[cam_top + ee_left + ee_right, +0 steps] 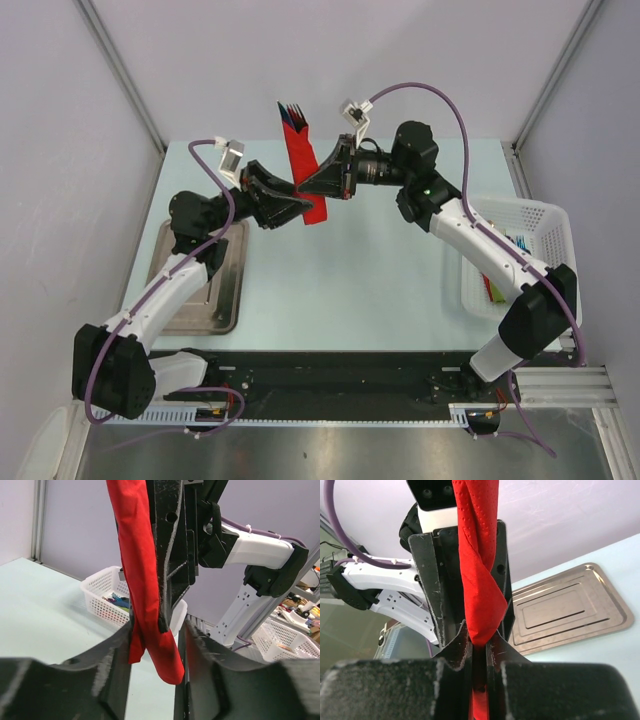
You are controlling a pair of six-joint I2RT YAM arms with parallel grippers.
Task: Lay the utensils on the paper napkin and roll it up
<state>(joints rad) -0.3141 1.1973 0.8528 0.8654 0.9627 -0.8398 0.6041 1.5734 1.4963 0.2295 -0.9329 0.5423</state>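
From above: the napkin (298, 150), rolled into a narrow red bundle, is held up off the counter (350, 290), with fork (291, 110) tines poking out of its upper end. The left gripper (298, 206) and right gripper (305, 184) meet at its lower end, between the metal tray (200, 280) and the white basket (520, 240).

Left wrist view: the jaws are half closed, closing around the bundle's bottom end from both sides.

Right wrist view: these jaws are pinched almost together, clamping the twisted red paper.

Metal tray (226, 292) L, wht basket (541, 214) R
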